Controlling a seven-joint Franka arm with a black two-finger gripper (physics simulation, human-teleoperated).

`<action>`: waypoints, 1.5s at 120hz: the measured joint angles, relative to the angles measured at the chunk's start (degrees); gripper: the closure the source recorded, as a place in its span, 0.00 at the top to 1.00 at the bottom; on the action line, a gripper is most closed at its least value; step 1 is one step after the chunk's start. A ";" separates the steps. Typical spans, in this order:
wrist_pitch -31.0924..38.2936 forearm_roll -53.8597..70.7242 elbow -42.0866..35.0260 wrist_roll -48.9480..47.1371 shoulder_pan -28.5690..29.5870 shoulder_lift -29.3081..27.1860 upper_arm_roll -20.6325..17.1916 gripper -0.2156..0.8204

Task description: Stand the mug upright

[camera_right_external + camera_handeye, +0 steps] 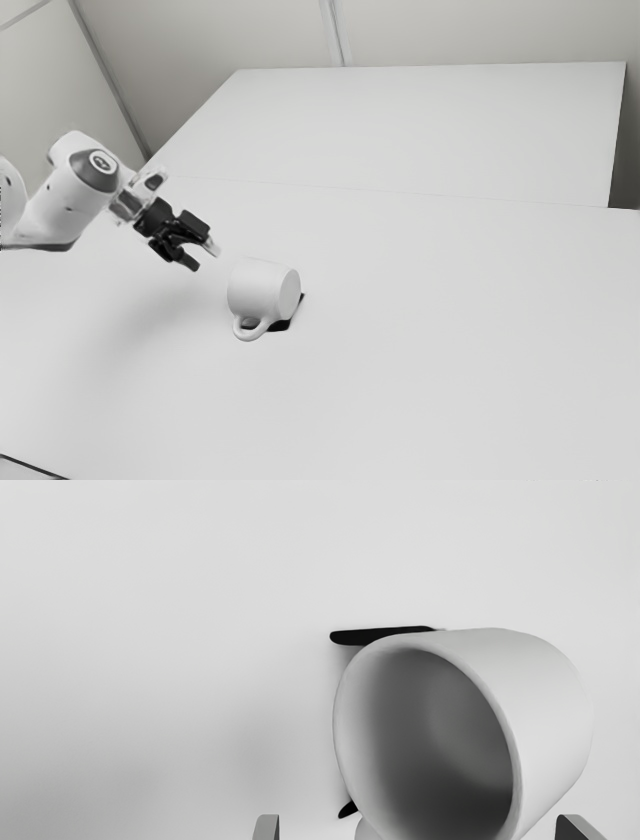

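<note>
Tabletop [450, 350], pale and broad, takes up most of what I see from where I'm standing. Over it, from the exterior view's left, reaches the white arm [72, 205]. A white mug [256, 286] lies on its side on the tabletop, mouth facing the arm, its base toward the exterior view's right. The black pincer [204, 258] hangs near that mouth, fingers wide apart, holding nothing. Smallest is some flat black thing [281, 325], partly hidden by the mug; I can't tell what it is.
</note>
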 joint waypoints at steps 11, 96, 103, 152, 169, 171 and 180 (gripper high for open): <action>0.24 -3.35 -0.01 3.45 -0.02 1.54 -0.83 0.79; -11.83 -17.19 -0.42 16.43 0.67 7.13 -3.30 0.34; -12.32 -17.29 -0.26 16.89 0.65 7.16 -3.36 0.25; -10.11 -13.73 -0.21 19.03 0.28 -0.35 -6.94 0.07; -2.99 -1.11 -2.08 19.49 -0.87 -5.20 -10.91 0.06; -1.95 0.52 -2.79 19.52 -0.88 -6.05 -11.64 0.06; 2.82 7.07 -6.34 19.63 -1.15 -9.70 -14.75 0.05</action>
